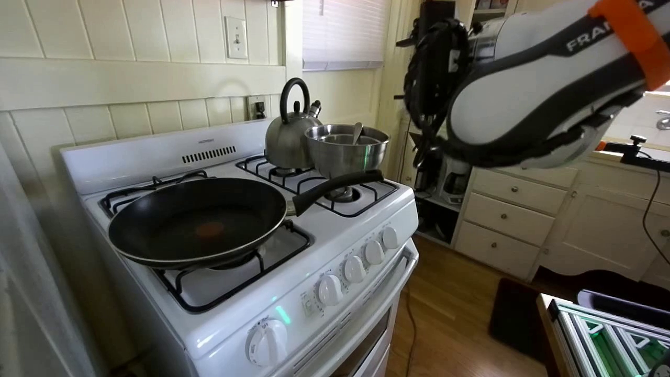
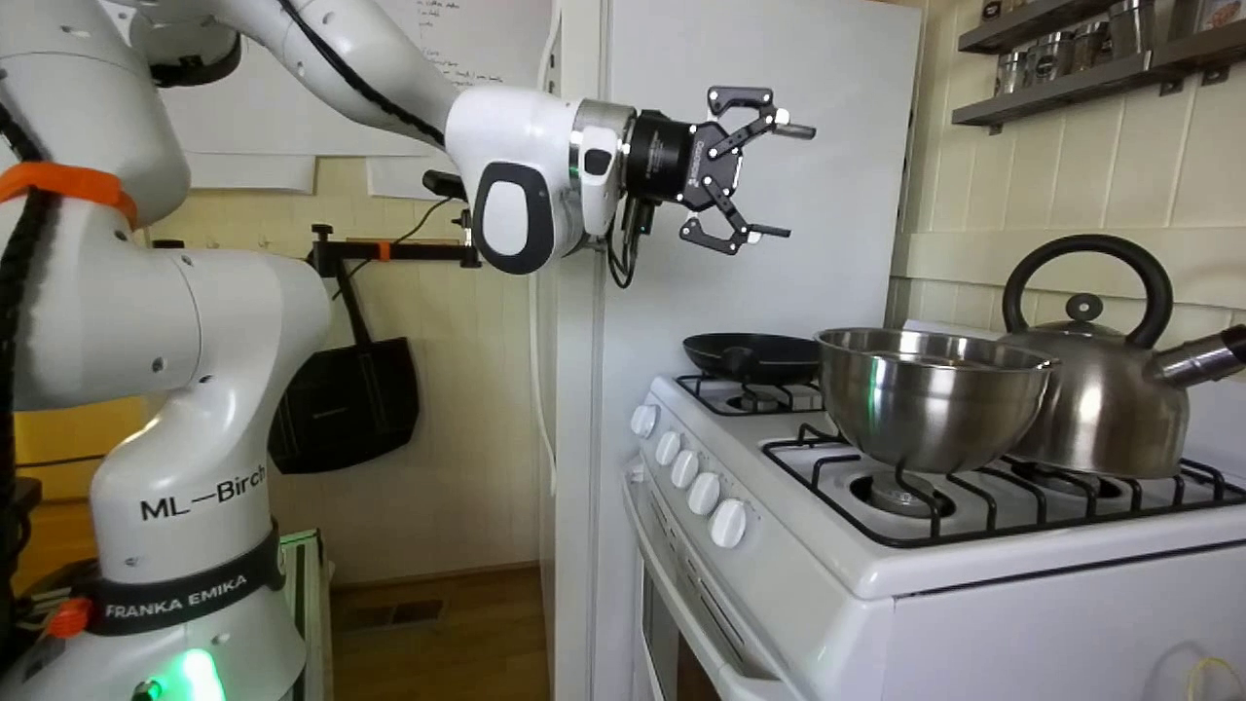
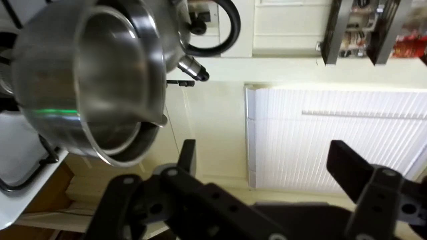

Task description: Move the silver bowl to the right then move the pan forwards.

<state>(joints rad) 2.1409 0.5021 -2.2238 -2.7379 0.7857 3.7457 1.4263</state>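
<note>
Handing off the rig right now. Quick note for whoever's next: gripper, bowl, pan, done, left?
Gripper: jaws open, nothing held, higher than the stovetop.
Bowl: on the stovetop beside the kettle, utensil inside.
Pan: towards the stovetop's other end, handle pointing the bowl's way.
Done: neither move can be confirmed from these views.
Left: probably both, bowl to the right first, then pan forwards. Mind the utensil.

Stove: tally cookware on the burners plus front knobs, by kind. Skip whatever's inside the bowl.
Pan: 1
Silver bowl: 1
Kettle: 1
White knobs: 5
Total: 8
</note>
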